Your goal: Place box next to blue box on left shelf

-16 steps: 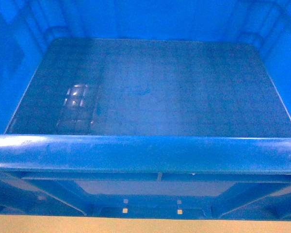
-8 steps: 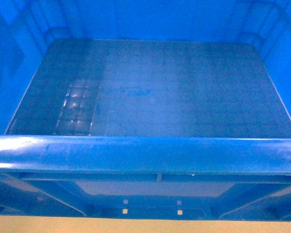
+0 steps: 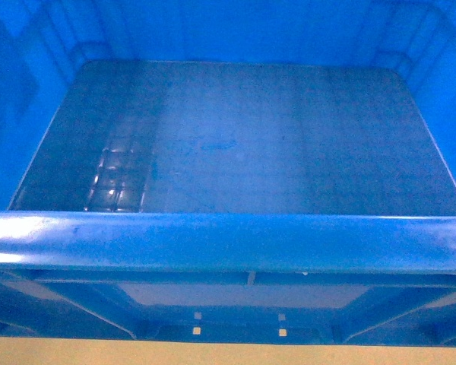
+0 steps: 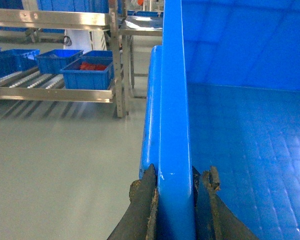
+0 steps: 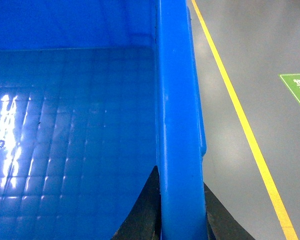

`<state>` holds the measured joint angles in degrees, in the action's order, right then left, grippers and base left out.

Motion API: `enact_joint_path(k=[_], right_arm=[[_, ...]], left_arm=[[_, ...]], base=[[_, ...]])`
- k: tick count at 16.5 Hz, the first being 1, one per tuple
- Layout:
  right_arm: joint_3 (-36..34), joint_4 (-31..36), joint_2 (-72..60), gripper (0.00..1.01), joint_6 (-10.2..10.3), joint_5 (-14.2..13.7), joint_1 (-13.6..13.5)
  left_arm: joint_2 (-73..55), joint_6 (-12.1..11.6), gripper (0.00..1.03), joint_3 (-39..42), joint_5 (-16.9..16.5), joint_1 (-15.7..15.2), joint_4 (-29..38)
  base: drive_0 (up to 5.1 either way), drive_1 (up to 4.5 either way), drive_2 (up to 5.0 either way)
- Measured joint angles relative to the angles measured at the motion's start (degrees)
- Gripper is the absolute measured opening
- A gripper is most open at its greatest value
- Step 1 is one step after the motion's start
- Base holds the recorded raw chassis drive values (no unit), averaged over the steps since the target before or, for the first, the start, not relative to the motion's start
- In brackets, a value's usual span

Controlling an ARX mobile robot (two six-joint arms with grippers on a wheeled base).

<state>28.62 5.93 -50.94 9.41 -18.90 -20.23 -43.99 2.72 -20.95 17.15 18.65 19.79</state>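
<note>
Blue plastic crate [image 3: 235,137] was carried between both arms, left gripper [image 4: 175,192] and right gripper [image 5: 180,200] each clamped across opposite side rims, its long axis spanning them, roller shelf [image 4: 50,82] lying left of the crate.

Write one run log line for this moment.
left gripper: shut on crate wall | right gripper: shut on opposite wall | crate: empty
</note>
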Motion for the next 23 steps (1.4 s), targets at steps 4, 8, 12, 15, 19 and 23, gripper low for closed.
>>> enact_joint_path(k=[4,8,12,15,19,23], right_arm=[[0.0,0.1,0.0,0.09,0.0,0.0,0.0],[0.0,0.2,0.0,0.09,0.0,0.0,0.0],[0.0,0.3,0.0,0.09,0.0,0.0,0.0],[0.0,0.1,0.1,0.09,0.0,0.0,0.0],[0.0,0.1,-0.1,0.09,0.0,0.0,0.0],[0.0,0.1,0.0,0.09,0.0,0.0,0.0]], left_arm=[[0.0,0.0,0.09,0.0,0.0,0.0,0.0],[0.0,0.0,0.09,0.0,0.0,0.0,0.0],[0.0,0.1,0.09,0.0,0.0,0.0,0.1],[0.0,0.1,0.09,0.0,0.0,0.0,0.0],[0.1,0.1,0.09,0.0,0.0,0.0,0.0],[0.1,0.1,0.09,0.0,0.0,0.0,-0.1]], base=[[0.1,4.27,-4.1],[-0.1,4.1,-4.3],[0.0,4.2,-4.2],[0.0,4.23,-4.1],[0.1,4.29,-4.1],[0.1,4.25,-4.1]])
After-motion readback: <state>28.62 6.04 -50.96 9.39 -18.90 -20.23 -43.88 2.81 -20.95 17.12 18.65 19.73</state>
